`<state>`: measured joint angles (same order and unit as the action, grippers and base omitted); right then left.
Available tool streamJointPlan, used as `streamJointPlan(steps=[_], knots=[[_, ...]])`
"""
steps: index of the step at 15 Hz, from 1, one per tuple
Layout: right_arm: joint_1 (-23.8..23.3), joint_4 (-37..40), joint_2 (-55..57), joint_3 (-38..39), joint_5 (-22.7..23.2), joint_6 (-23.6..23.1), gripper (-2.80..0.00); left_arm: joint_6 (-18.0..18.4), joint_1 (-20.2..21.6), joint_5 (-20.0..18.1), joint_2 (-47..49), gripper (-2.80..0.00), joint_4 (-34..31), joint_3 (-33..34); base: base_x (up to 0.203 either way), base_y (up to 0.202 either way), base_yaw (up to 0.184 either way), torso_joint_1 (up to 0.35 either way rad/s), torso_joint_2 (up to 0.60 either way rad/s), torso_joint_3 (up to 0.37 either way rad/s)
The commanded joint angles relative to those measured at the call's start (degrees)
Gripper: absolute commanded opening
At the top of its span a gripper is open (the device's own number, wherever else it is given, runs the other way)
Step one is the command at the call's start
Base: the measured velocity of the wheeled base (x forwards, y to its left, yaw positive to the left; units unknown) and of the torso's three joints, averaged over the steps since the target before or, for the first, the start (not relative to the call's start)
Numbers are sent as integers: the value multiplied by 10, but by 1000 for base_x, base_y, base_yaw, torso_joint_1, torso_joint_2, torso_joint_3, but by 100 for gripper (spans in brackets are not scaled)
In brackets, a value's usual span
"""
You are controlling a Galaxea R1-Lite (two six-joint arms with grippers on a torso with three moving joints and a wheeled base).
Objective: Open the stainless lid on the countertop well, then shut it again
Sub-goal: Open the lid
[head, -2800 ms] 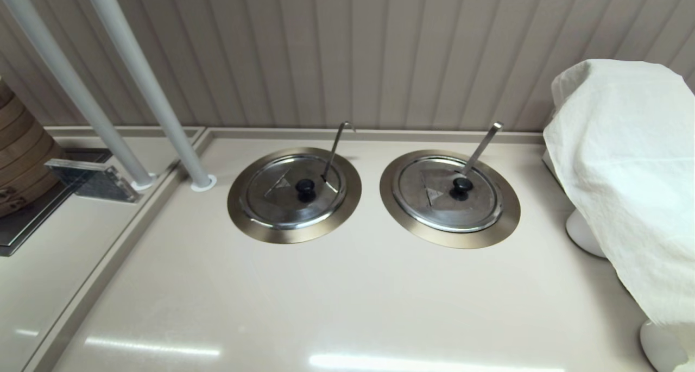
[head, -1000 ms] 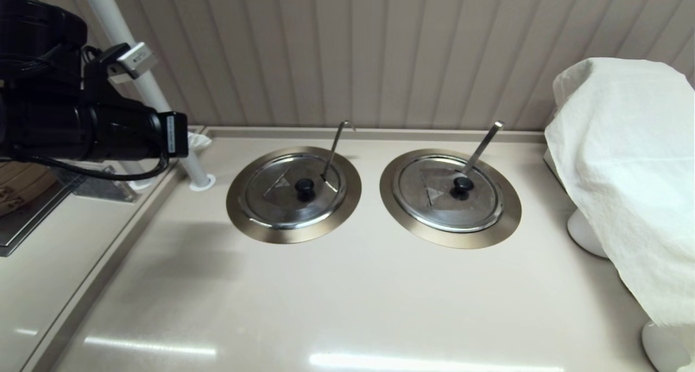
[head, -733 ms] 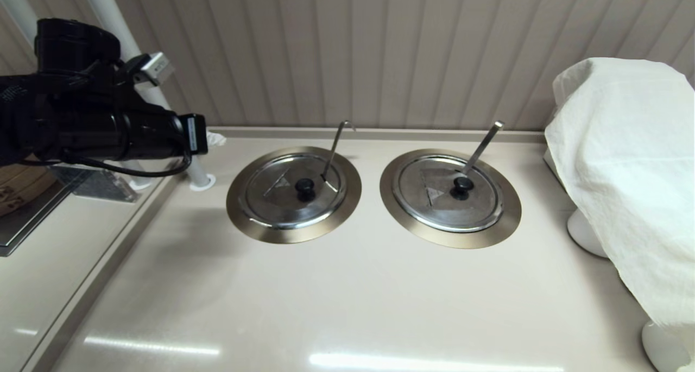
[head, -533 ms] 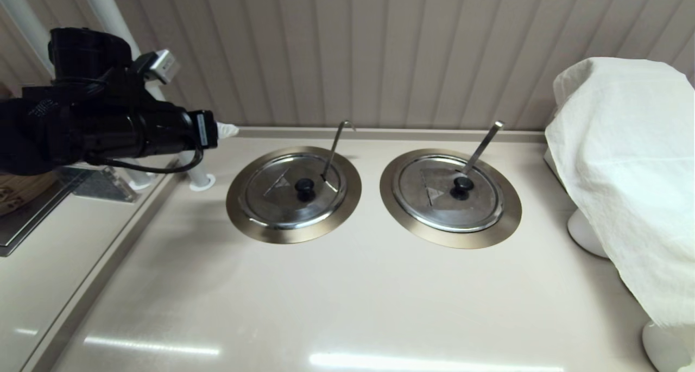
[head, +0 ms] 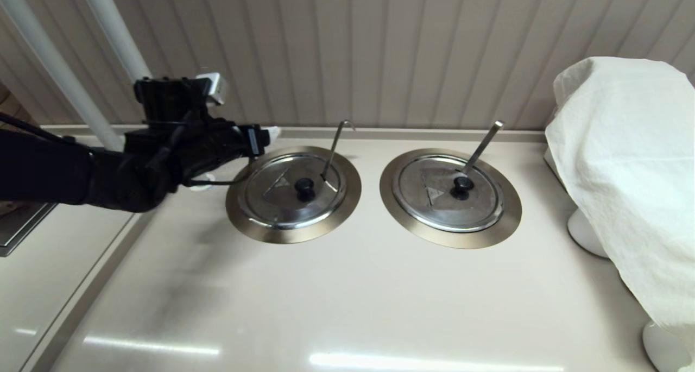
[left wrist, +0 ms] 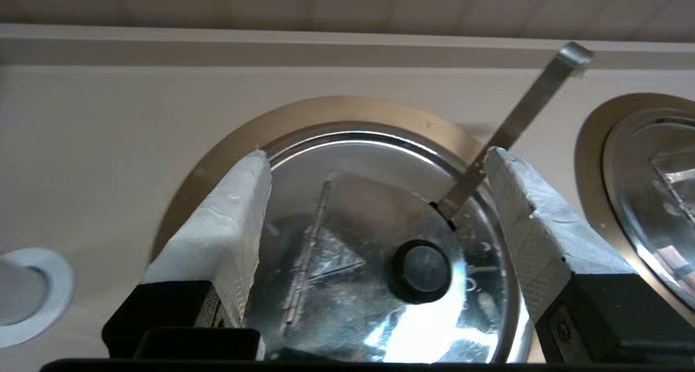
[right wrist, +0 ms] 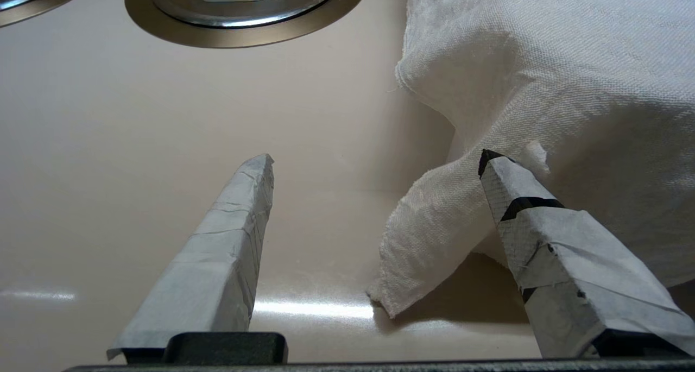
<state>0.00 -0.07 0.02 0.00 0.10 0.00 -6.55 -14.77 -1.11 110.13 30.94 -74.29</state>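
My left gripper hangs over the far-left edge of the countertop well, its white-taped fingers spread wide and holding nothing — from the left wrist camera they straddle the stainless lid with space on both sides. The stainless lid sits flat and closed in the well's brushed ring, its black knob near the centre, and the thin hook-tipped rod rises out of the edge notch, leaning toward the wall. In the left wrist camera the rod passes just beside one finger; I can't tell whether they touch. To the right on the bench lies the twin lid with its flat straight handle, also closed. My right gripper is low over the bench next to the white cloth draped at the right side — fingers open, empty, one tip close against a hanging fold of the cloth.
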Motion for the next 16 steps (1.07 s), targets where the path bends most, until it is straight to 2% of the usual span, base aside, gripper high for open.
streamJointPlan(steps=[1, 5, 8, 11, 16], knots=[[0, 0, 0, 0, 0, 0, 0, 0, -36, 13, 27, 0, 69, 31, 0, 0, 0, 0, 0, 0], [0, 0, 0, 0, 1, 0, 0, -2, -43, 14, 60, 0, 89, 36, 0, 0, 0, 0, 0, 0], [0, 0, 0, 0, 0, 0, 0, 2, -37, -9, 102, 0, 218, 67, 0, 0, 0, 0, 0, 0], [0, 0, 0, 0, 0, 0, 0, 0, -36, -14, 112, 0, 225, 73, 0, 0, 0, 0, 0, 0], [0, 0, 0, 0, 0, 0, 0, 0, -38, 6, 155, 0, 226, 62, 0, 0, 0, 0, 0, 0]])
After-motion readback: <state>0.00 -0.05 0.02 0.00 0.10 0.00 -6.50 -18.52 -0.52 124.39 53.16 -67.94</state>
